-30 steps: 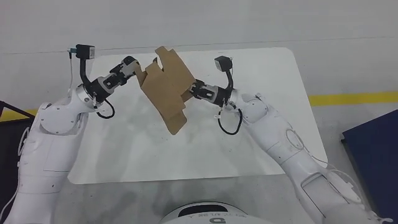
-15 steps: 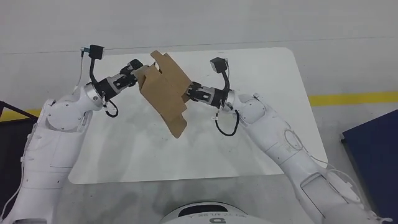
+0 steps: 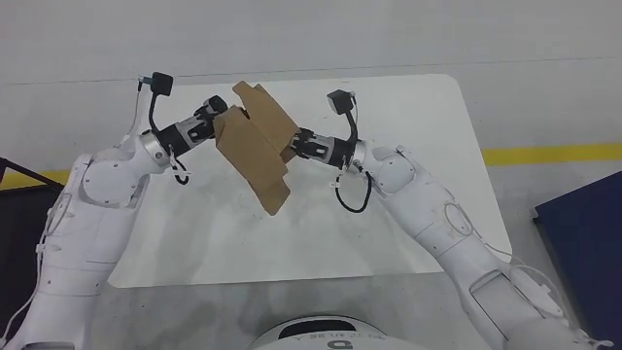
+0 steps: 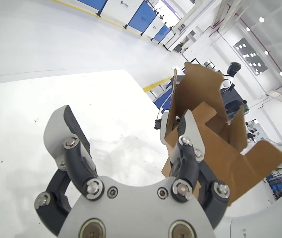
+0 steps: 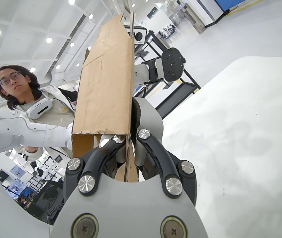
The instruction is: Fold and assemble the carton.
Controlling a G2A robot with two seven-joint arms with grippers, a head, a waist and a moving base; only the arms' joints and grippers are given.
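Note:
A brown cardboard carton (image 3: 258, 148), partly folded, hangs tilted above the middle of the white table (image 3: 408, 204). My right gripper (image 3: 296, 144) is shut on one of its walls from the right side; in the right wrist view the carton (image 5: 106, 87) rises straight out of that gripper (image 5: 128, 130). My left gripper (image 3: 215, 120) stands open at the carton's left side. In the left wrist view one of its fingers (image 4: 188, 130) lies against the carton (image 4: 205, 134) and the other finger (image 4: 74, 127) stands far apart over the table.
The table (image 4: 56, 92) has bare room all around below the carton. A dark blue object (image 3: 583, 238) stands on the floor off the table's right edge, next to a yellow floor line (image 3: 554, 154).
My left gripper has moved right, in against the carton's left side, and the carton's left panel has swung inward. The right gripper has kept its hold and shifted slightly left.

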